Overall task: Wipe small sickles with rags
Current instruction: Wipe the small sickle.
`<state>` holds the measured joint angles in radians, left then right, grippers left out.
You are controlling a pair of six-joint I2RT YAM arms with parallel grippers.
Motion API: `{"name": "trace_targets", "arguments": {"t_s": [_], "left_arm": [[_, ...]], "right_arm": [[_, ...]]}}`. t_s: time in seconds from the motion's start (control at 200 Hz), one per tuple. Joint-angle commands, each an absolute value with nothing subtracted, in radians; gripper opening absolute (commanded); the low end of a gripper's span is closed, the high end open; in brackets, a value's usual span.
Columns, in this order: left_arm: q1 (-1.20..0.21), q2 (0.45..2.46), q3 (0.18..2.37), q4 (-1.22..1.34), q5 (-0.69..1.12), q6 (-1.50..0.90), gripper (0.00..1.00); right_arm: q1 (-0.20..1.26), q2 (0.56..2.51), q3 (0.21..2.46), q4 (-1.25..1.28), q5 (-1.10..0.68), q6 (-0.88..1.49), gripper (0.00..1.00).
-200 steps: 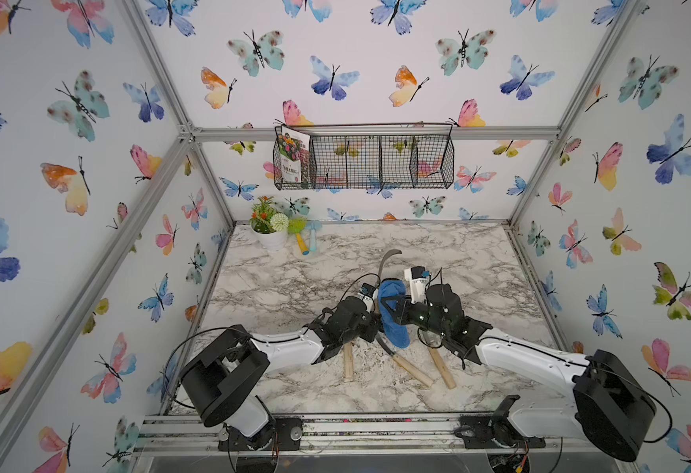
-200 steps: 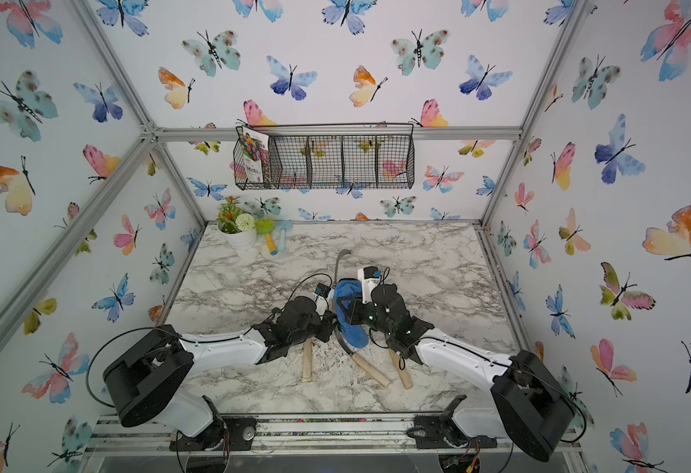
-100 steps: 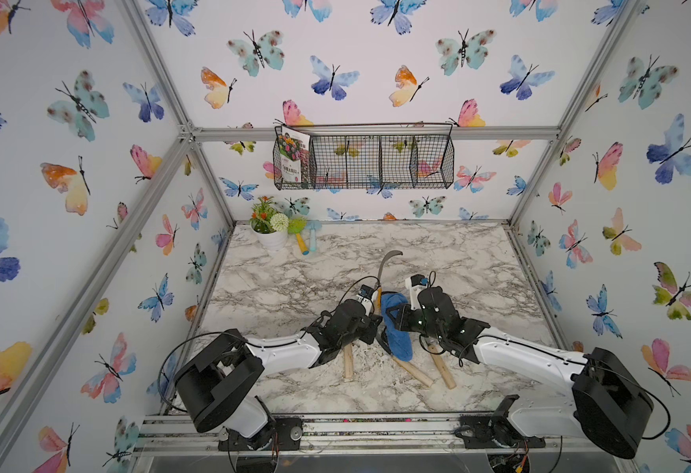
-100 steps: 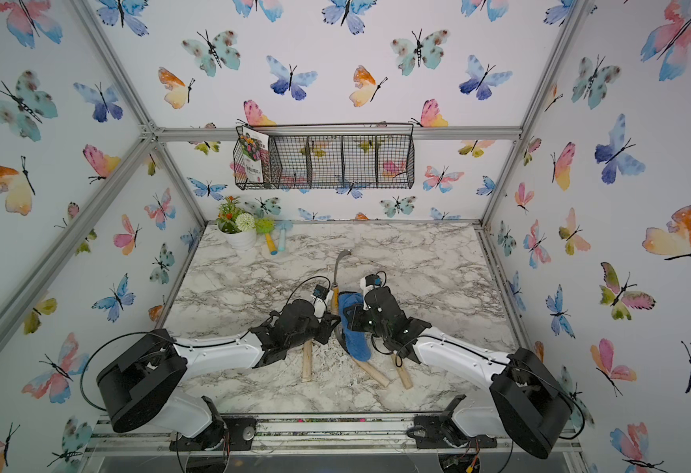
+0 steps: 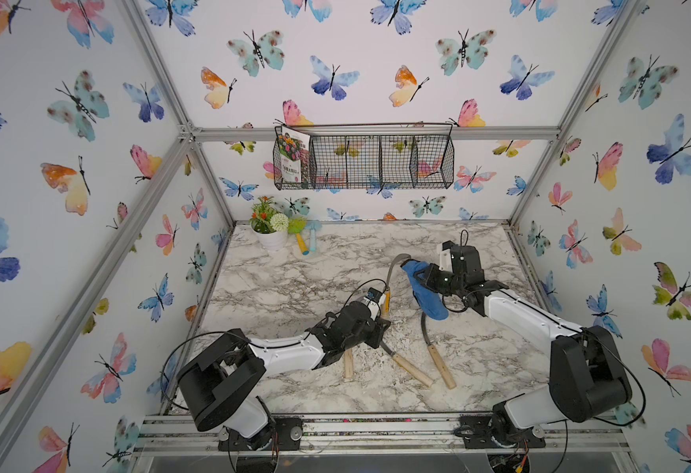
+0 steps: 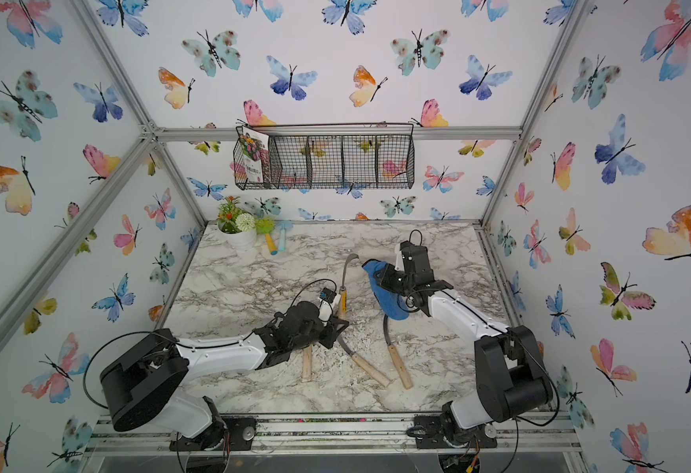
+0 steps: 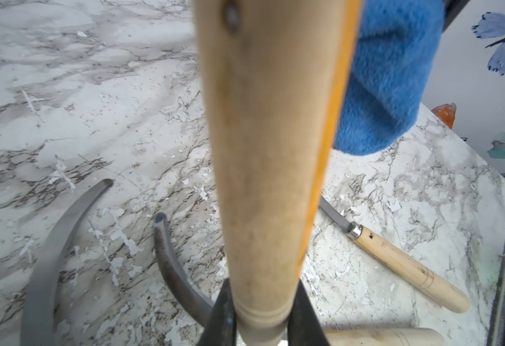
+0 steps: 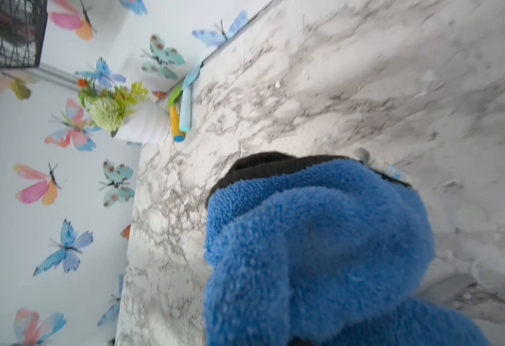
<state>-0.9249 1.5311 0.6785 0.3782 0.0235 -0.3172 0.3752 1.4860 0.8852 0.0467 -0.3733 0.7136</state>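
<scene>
Holds one sickle (image 5: 390,274) clear of the table (image 5: 294,282), near its middle, handle down and blade up, with the tip hooking toward the rag (image 5: 428,301). Pinches the lower end of the pale handle in the left claw (image 7: 262,317), jaws pressed against the wood on both sides in the left wrist view. Stands nearly upright above that wrist in both top views.

Grips the rag in the right claw (image 5: 419,278), jaws closed on the upper part of the cloth, the rest drooping in a blue lobe. Hangs just beside the blade on the right-arm side, top level with the tip. Leaves a narrow gap between cloth and tip in a top view (image 6: 389,295). Fills most of the right wrist view with blue terry (image 8: 320,254).

Leaves the other sickles (image 5: 411,370), three of them, flat on the table nearer the arm bases, handles fanned toward the front edge. Hides one blade under the left arm, runs another beneath the left claw, and lays the third below the hanging rag.

Farther out, at the back corner on the left-arm side: white pot (image 5: 273,239) of flowers, with toy tools (image 5: 303,245) just beside it. Above, on the back wall: wire basket (image 5: 376,164), with a packet (image 5: 294,157) in its end compartment on the left-arm side.
</scene>
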Motion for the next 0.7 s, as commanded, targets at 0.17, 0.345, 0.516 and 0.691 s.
{"name": "trace_targets", "arguments": {"t_s": [0.17, 0.345, 0.516, 0.691], "left_arm": [[-0.928, 1.614, 0.764, 0.333, 0.199, -0.334, 0.00], [-0.928, 1.665, 0.810, 0.285, 0.182, -0.346, 0.00], [-0.928, 1.681, 0.837, 0.230, 0.079, -0.367, 0.00], [-0.928, 1.702, 0.857, 0.206, 0.047, -0.367, 0.00]], "right_arm": [[0.380, 1.437, 0.773, 0.297, -0.579, 0.639, 0.02], [0.380, 1.383, 0.721, 0.417, -0.646, 0.647, 0.02], [0.381, 1.394, 0.707, 0.452, -0.656, 0.655, 0.02], [0.381, 1.427, 0.702, 0.520, -0.720, 0.692, 0.02]]}}
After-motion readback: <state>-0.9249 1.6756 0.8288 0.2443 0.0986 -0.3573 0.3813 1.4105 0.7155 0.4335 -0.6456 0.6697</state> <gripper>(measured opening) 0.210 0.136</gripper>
